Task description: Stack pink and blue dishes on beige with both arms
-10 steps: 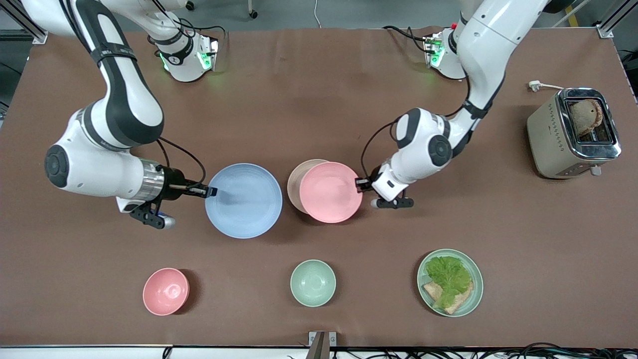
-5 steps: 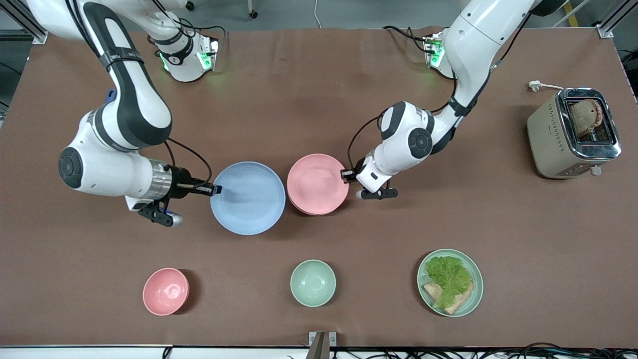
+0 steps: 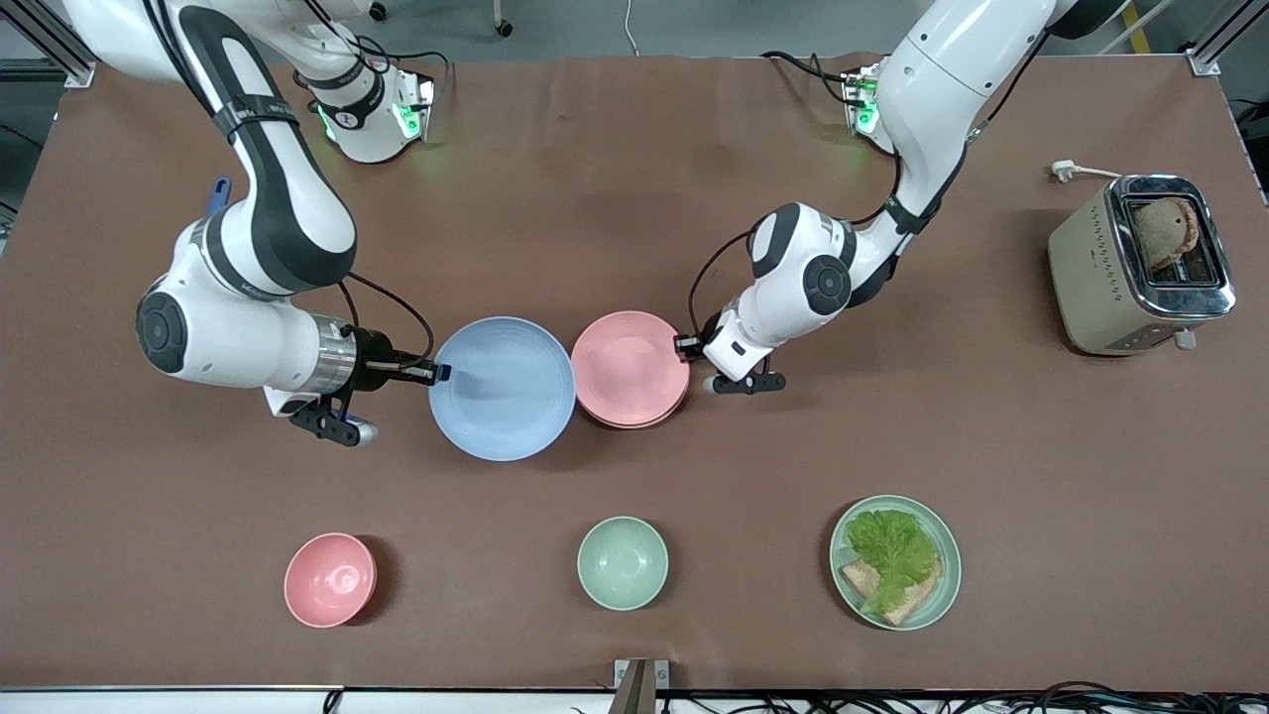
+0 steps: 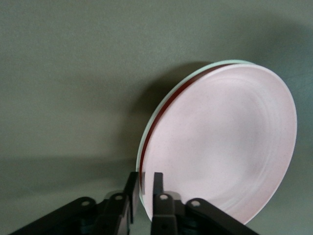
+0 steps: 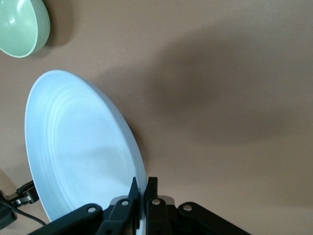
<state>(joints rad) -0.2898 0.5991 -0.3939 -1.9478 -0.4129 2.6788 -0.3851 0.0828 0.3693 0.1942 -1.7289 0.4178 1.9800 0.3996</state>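
Note:
The pale pink plate lies on the beige plate, which shows only as a thin pale rim under it. My left gripper is at the pink plate's edge toward the left arm's end, its fingers opening around that rim. My right gripper is shut on the rim of the pale blue plate. It holds the plate well above the table, right beside the pink one toward the right arm's end. In the right wrist view the blue plate runs out from my right gripper.
Nearer the front camera stand a pink bowl, a mint-green bowl and a mint-green plate with lettuce and bread. A toaster with its plug stands at the left arm's end. The mint-green bowl also shows in the right wrist view.
The left arm drew the pink plate over the beige plate, which it now covers, and lowered it. The right arm carried the blue plate a little closer to the stack.

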